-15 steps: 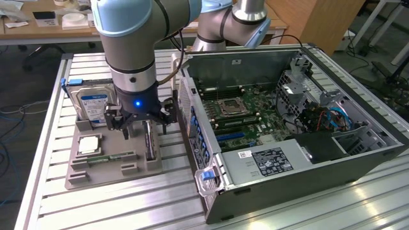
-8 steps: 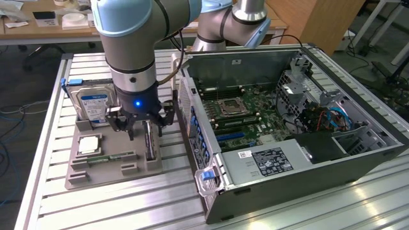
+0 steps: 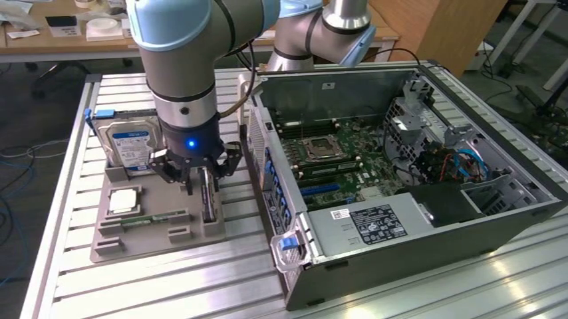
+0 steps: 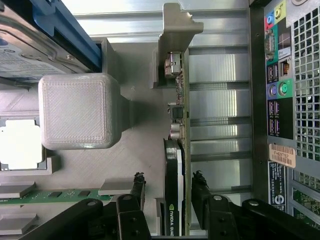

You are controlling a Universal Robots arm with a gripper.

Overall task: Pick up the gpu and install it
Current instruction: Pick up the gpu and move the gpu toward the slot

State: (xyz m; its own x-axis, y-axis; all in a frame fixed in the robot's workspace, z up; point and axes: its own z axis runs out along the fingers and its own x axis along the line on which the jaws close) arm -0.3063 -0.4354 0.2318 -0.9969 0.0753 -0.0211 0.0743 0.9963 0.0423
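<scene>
Now I am hovering the hand (image 4: 168, 182) astride the gpu (image 4: 175, 155), fingers (image 4: 138, 185) apart, judging it stiff, fragile, best pinched across its faces.

In the exterior view the gripper (image 3: 202, 185) covers the upper edge of the gpu (image 3: 210, 206), so we see just a thin dark strip of it below the jaws. The arm (image 3: 177, 60) hides part of the hard drive (image 3: 129, 145), whose label we cannot read. In the wrist view the frame edge cuts off the gpu's printed name, the hard drive and the computer case (image 4: 295, 75).
</scene>
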